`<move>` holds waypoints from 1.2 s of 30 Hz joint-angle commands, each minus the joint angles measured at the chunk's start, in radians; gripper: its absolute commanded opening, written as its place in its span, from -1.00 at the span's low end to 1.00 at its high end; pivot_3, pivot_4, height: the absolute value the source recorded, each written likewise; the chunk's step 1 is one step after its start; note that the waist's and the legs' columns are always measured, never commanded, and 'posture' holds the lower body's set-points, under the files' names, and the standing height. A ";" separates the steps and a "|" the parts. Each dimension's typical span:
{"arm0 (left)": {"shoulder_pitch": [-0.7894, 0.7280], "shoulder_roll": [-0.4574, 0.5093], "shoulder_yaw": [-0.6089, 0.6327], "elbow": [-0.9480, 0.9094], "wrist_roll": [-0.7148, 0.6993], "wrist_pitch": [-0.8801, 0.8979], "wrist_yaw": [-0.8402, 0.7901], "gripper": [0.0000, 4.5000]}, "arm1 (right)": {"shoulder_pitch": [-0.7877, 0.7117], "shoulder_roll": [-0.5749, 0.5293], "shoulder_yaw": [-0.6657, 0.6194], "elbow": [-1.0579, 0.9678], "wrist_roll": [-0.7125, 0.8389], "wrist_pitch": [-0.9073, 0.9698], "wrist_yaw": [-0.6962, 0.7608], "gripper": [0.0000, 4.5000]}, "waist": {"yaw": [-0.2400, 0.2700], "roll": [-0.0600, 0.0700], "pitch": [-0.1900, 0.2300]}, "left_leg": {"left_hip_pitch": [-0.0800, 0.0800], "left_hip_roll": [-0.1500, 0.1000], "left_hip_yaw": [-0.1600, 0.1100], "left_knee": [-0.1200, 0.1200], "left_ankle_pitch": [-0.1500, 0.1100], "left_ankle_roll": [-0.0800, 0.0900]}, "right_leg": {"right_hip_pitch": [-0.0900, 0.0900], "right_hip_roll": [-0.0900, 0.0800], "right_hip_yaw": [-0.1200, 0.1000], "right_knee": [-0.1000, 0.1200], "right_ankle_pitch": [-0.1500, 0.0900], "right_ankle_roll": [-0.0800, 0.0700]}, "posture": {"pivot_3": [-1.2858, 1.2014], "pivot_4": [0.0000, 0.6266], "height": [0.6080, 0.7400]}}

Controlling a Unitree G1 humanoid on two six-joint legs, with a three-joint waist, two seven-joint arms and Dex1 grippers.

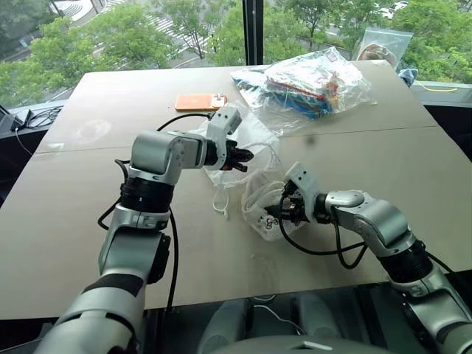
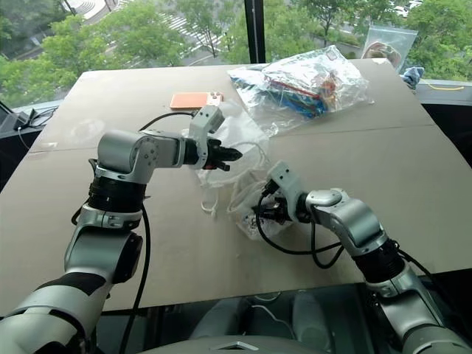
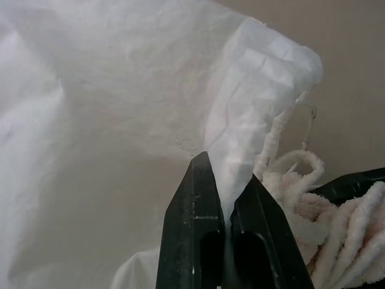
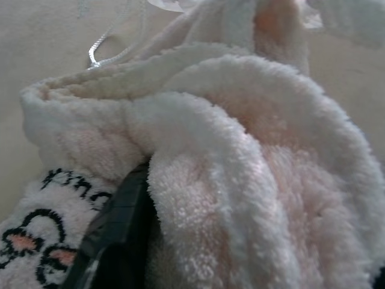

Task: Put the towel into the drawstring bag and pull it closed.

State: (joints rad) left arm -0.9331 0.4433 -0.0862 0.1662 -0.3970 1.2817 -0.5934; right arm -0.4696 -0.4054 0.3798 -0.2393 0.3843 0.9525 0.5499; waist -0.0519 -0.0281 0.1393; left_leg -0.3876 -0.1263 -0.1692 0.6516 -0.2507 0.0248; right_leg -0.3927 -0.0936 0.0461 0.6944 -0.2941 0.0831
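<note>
On the table [image 1: 88, 221], just in front of the orange phone [image 1: 198, 102], my left gripper [image 1: 246, 157] pinches the drawstring bag [image 1: 254, 136] edge. My right gripper [image 1: 286, 212], beside the bag, is closing on the towel [image 1: 259, 215].

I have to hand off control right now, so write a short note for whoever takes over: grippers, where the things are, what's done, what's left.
Left gripper: shut on the rim of the thin translucent white drawstring bag, lifting it off the beige table.
Right gripper: at the small fluffy white towel with black printed marks, one finger buried in its folds; grip unclear.
Towel sits on the table at the bag's mouth, not inside.
Left: push the towel in, then pull the white cords closed.
</note>
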 commanded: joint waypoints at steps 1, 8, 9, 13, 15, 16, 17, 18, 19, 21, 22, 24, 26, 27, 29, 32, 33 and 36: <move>-0.007 0.001 0.029 -0.018 -0.010 0.000 0.006 -1.00 | 0.069 0.021 -0.022 -0.069 0.039 -0.045 0.039 -0.39 | 0.003 0.000 0.000 | -0.001 0.000 0.000 0.000 0.000 0.000 | 0.000 0.000 0.000 0.000 0.000 0.000 | 0.03 -0.52 1.00; 0.020 -0.028 0.051 -0.054 -0.046 -0.014 -0.014 -1.00 | 0.048 0.126 -0.166 -0.165 0.136 -0.090 0.017 -0.99 | 0.009 0.001 0.001 | -0.012 -0.001 0.000 0.002 0.000 -0.001 | -0.009 -0.001 0.000 0.000 0.000 0.000 | 0.03 -0.52 1.00; 0.019 -0.032 0.054 -0.057 -0.053 -0.006 -0.016 -1.00 | 0.035 0.136 -0.160 -0.154 0.132 -0.102 0.021 -0.99 | 0.011 0.001 0.001 | -0.012 -0.001 0.000 0.002 0.000 -0.001 | -0.009 -0.001 0.000 0.000 0.000 0.000 | 0.03 -0.52 1.00; 0.016 -0.033 0.061 -0.079 -0.083 0.014 -0.033 -1.00 | -0.041 0.182 -0.137 -0.023 0.059 -0.103 -0.045 -0.99 | 0.010 0.001 0.001 | -0.012 -0.001 -0.001 0.001 0.001 -0.001 | -0.010 -0.001 -0.002 0.000 0.000 0.000 | 0.03 -0.52 1.00; 0.017 -0.034 0.071 -0.093 -0.098 0.023 -0.040 -1.00 | -0.062 0.183 -0.107 0.064 -0.008 -0.114 -0.076 -0.99 | 0.010 0.001 0.001 | -0.012 -0.001 -0.001 0.001 0.001 -0.001 | -0.010 -0.001 -0.001 0.000 0.000 0.000 | 0.03 -0.52 1.00; 0.019 -0.031 0.072 -0.102 -0.107 0.026 -0.047 -1.00 | -0.068 0.186 -0.096 0.107 -0.031 -0.133 -0.078 -0.99 | 0.010 0.001 0.001 | -0.012 -0.001 -0.001 0.001 0.001 -0.001 | -0.011 -0.001 -0.001 0.000 0.000 0.000 | 0.03 -0.52 1.00; 0.023 -0.028 0.075 -0.116 -0.122 0.039 -0.052 -1.00 | -0.080 0.212 -0.107 0.175 -0.056 -0.160 -0.110 -0.99 | 0.011 0.001 0.001 | -0.012 -0.001 -0.001 0.001 0.001 -0.001 | -0.011 -0.001 -0.001 0.000 0.000 0.000 | 0.03 -0.52 1.00; 0.029 -0.022 0.075 -0.131 -0.132 0.049 -0.058 -1.00 | -0.092 0.236 -0.119 0.233 -0.076 -0.186 -0.138 -0.99 | 0.010 0.001 0.001 | -0.013 -0.001 -0.001 0.001 0.001 -0.001 | -0.011 -0.001 -0.001 0.000 0.000 0.000 | 0.03 -0.52 1.00; 0.037 -0.008 0.061 -0.145 -0.134 0.056 -0.064 -1.00 | -0.102 0.249 -0.116 0.273 -0.096 -0.216 -0.145 -0.99 | 0.009 0.001 0.001 | -0.013 -0.001 -0.001 0.001 0.001 -0.001 | -0.011 -0.001 -0.001 0.000 0.000 0.000 | 0.03 -0.52 1.00; 0.057 0.020 0.029 -0.158 -0.119 0.051 -0.062 -1.00 | -0.119 0.289 -0.135 0.332 -0.119 -0.270 -0.173 -0.99 | 0.001 0.001 0.001 | -0.013 -0.001 0.000 0.001 0.001 -0.001 | -0.011 -0.001 0.000 0.000 0.000 0.000 | 0.03 -0.52 1.00; 0.062 0.029 0.021 -0.160 -0.118 0.051 -0.063 -1.00 | -0.126 0.305 -0.144 0.356 -0.126 -0.290 -0.183 -0.99 | -0.002 0.001 0.001 | -0.012 -0.001 0.001 0.001 0.001 -0.001 | -0.011 -0.001 0.001 0.000 0.000 0.000 | 0.03 -0.52 1.00; 0.068 0.040 0.018 -0.160 -0.125 0.087 -0.056 -1.00 | -0.137 0.320 -0.132 0.413 -0.172 -0.399 -0.187 -0.99 | -0.004 0.001 0.001 | -0.012 -0.001 0.000 0.001 0.001 -0.002 | -0.011 -0.001 0.000 0.001 0.000 0.000 | 0.03 -0.52 1.00; 0.080 0.063 -0.009 -0.171 -0.117 0.096 -0.056 -1.00 | -0.135 0.338 -0.123 0.446 -0.192 -0.510 -0.158 -0.99 | -0.006 0.001 0.001 | -0.012 -0.001 0.000 0.001 0.001 -0.002 | -0.011 0.000 0.000 0.001 0.000 0.000 | 0.03 -0.52 1.00; 0.079 0.058 0.005 -0.163 -0.116 0.101 -0.045 -1.00 | -0.129 0.334 -0.100 0.447 -0.212 -0.561 -0.134 -0.99 | -0.007 0.001 0.001 | -0.012 -0.001 0.000 0.001 0.001 -0.002 | -0.011 0.000 0.000 0.001 0.000 0.000 | 0.03 -0.52 1.00; 0.064 0.049 0.035 -0.137 -0.107 0.085 -0.021 -1.00 | -0.104 0.308 -0.036 0.413 -0.244 -0.603 -0.057 -0.99 | -0.007 0.001 0.001 | -0.012 -0.001 0.000 0.001 0.001 -0.002 | -0.011 0.000 0.000 0.001 0.000 0.000 | 0.03 -0.52 1.00; 0.032 0.040 0.070 -0.086 -0.093 0.062 0.006 -1.00 | -0.069 0.283 0.008 0.345 -0.235 -0.601 0.032 -0.99 | -0.009 0.001 0.002 | -0.012 -0.001 0.000 0.001 0.001 -0.002 | -0.011 0.003 0.000 0.000 0.000 0.000 | 0.03 -0.52 1.00; 0.020 0.035 0.082 -0.068 -0.095 0.065 0.010 -1.00 | -0.060 0.275 0.016 0.321 -0.227 -0.595 0.061 -0.99 | -0.012 0.001 0.001 | -0.012 -0.001 -0.001 0.001 0.001 -0.002 | -0.011 0.003 -0.001 0.000 0.000 0.000 | 0.03 -0.52 1.00; -0.010 0.028 0.093 -0.035 -0.091 0.061 0.024 -1.00 | -0.054 0.264 0.011 0.291 -0.219 -0.583 0.102 -0.99 | -0.018 0.001 0.002 | -0.012 -0.001 -0.001 0.001 0.001 -0.002 | -0.011 0.003 0.000 0.001 0.000 0.000 | 0.03 -0.52 1.00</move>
State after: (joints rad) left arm -0.9101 0.4693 -0.0246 0.1353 -0.4917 1.3598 -0.5759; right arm -0.5128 -0.1416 0.3950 0.1113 0.1482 0.3703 0.6220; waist -0.0695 -0.0269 0.1409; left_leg -0.3994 -0.1272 -0.1700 0.6528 -0.2494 0.0228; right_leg -0.4035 -0.0907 0.0457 0.6951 -0.2940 0.0828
